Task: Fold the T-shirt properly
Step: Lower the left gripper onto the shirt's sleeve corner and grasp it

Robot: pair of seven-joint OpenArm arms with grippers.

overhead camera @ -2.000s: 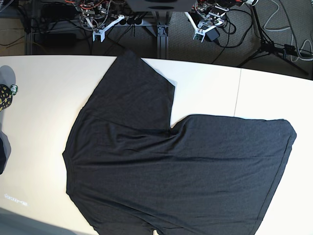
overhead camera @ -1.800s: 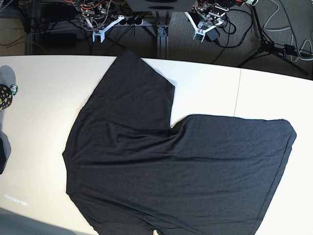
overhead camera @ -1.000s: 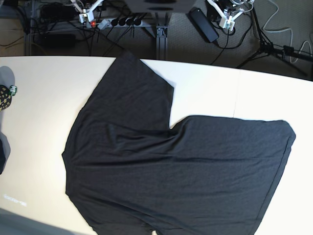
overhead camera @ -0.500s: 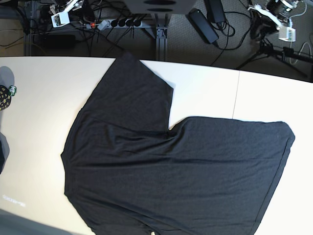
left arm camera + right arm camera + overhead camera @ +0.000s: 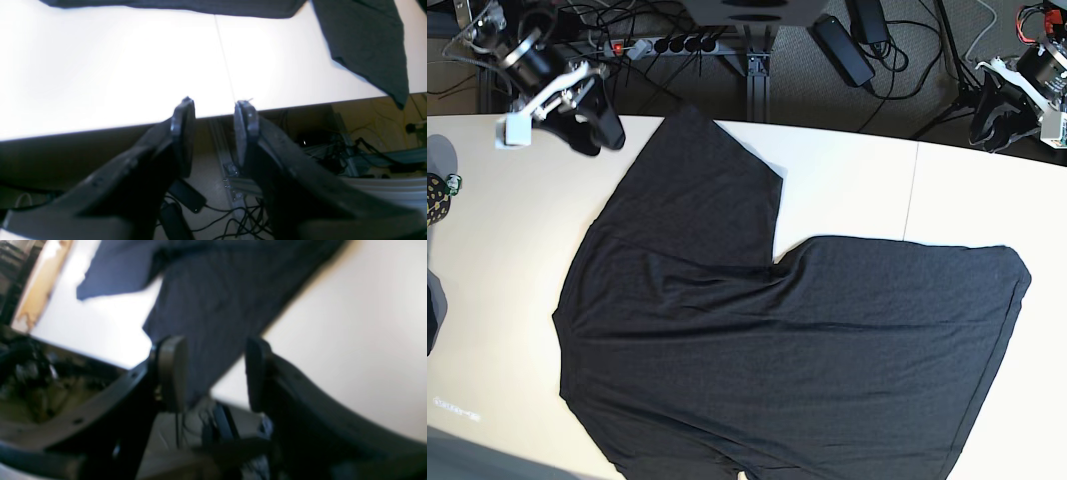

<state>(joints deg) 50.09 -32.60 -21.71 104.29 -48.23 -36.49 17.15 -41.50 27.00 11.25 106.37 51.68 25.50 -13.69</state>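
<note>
The T-shirt (image 5: 777,340) is plain dark charcoal and lies spread flat on the white table (image 5: 847,180), one sleeve reaching the far edge. No print shows. My right gripper (image 5: 595,133) hovers over the far left table edge beside that sleeve, open and empty. In the right wrist view it (image 5: 213,343) is blurred, with the T-shirt (image 5: 217,300) beyond its fingers. My left gripper (image 5: 994,118) is at the far right, behind the table edge, open and empty. In the left wrist view it (image 5: 215,101) is over the table's edge, with the T-shirt (image 5: 367,40) farther off.
A seam (image 5: 912,190) divides the tabletop right of centre. Behind the table are a power strip (image 5: 667,45), cables and a metal frame post (image 5: 757,70). A dark patterned object (image 5: 435,198) lies at the left edge.
Both arms have swung outward and up from the top centre. The right gripper now hangs over the far left table edge and the left gripper at the far right. The shirt lies as before.
</note>
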